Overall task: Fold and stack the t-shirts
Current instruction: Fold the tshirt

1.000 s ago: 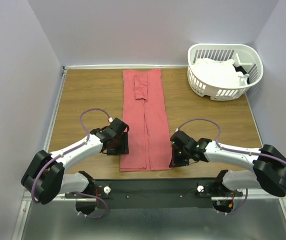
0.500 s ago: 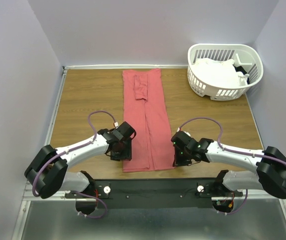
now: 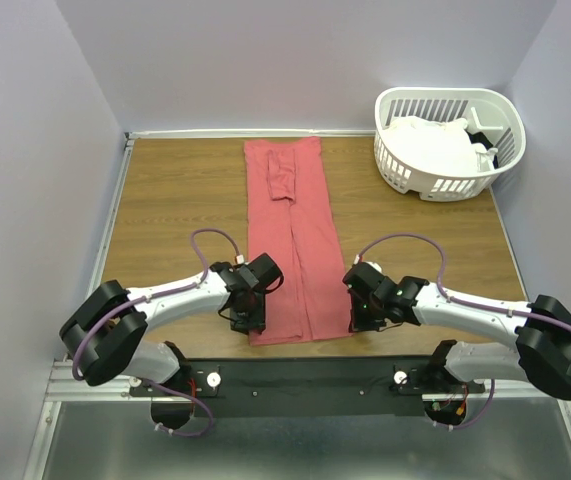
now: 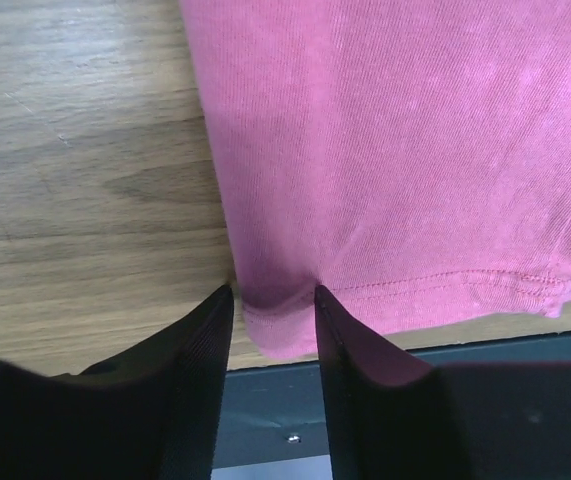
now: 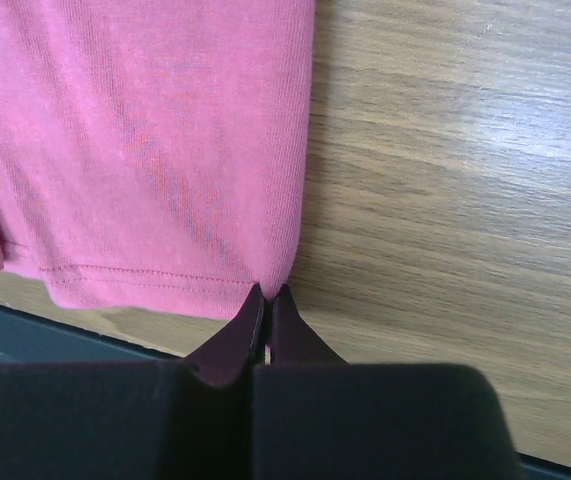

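Wood-grain table (image 3: 175, 190) filled the floor of a pale-walled booth, with two arms reaching in from its near edge. One coral-red t-shirt (image 3: 290, 240) lay flat as a long narrow strip down the middle, its stitched hem right along the near edge and its far end close to the back wall. At the hem's left corner the left gripper (image 4: 273, 300) had its fingers apart, one on either side of the corner, not closed on it. At the hem's right corner the right gripper (image 5: 267, 300) had its fingers pressed together, pinching the cloth's edge. Bare wood stood open on both sides of the strip. In the far right corner sat one white slatted basket (image 3: 445, 95) holding heaped white shirts (image 3: 425, 145); their number could not be told.
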You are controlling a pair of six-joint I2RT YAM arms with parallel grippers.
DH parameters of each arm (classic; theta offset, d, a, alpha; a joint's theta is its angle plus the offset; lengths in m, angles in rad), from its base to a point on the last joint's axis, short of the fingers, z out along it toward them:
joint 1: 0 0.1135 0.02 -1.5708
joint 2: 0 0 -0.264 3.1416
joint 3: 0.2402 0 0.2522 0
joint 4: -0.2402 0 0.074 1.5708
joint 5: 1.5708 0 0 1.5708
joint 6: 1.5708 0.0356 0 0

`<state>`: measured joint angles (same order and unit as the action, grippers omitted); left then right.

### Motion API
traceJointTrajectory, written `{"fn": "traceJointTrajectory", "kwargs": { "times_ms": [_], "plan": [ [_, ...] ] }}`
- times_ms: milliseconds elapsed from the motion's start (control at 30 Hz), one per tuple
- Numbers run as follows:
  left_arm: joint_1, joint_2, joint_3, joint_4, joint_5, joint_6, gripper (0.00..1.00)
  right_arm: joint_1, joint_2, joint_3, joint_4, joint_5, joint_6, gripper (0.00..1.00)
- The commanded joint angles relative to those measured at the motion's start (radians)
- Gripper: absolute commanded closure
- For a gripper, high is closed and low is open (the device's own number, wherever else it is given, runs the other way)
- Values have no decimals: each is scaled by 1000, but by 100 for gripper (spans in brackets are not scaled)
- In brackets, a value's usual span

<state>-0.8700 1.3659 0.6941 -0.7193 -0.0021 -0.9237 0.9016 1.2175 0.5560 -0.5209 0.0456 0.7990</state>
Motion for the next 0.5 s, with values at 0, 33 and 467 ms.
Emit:
{"fn": "traceJointTrajectory", "kwargs": {
  "times_ms": [0, 33, 467],
  "plan": [
    [-18, 22, -4, -3, 25, -40, 58, -1, -7, 2, -27, 40, -23, 100],
    [-18, 24, -8, -2, 28, -40, 59, -3, -7, 2, -27, 42, -23, 100],
    [-53, 19, -44, 17, 57, -53, 79, -1, -7, 9, -24, -15, -29, 100]
  ]
}}
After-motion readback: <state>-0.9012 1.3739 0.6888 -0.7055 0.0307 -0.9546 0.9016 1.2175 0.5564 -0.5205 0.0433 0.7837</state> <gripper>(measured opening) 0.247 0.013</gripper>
